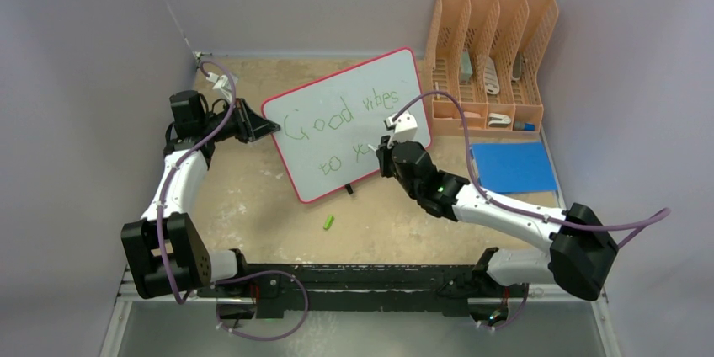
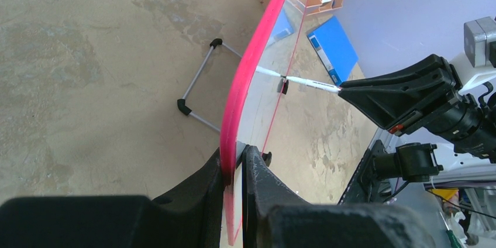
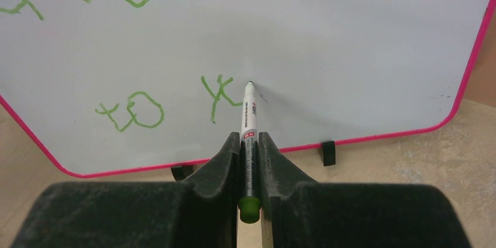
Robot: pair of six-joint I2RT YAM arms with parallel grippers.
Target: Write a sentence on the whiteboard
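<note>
The whiteboard [image 1: 383, 96] stands tilted on the table on black clip feet and has a red rim. Green marker letters [image 1: 317, 125] on it read "Good vibes" and, below, "to y". My left gripper [image 1: 268, 128] is shut on the board's left edge; in the left wrist view its jaws [image 2: 237, 153] pinch the red rim [image 2: 248, 72]. My right gripper [image 1: 380, 151] is shut on a green-ended marker [image 3: 248, 119]. The marker's tip touches the board [image 3: 327, 43] just right of the "y" [image 3: 215, 97]. The marker also shows in the left wrist view [image 2: 307, 82].
A green marker cap [image 1: 329, 222] lies on the table in front of the board. An orange desk organiser [image 1: 492, 58] with a few items stands at the back right. A flat blue rectangle [image 1: 514, 166] lies to the right of the board, behind my right arm.
</note>
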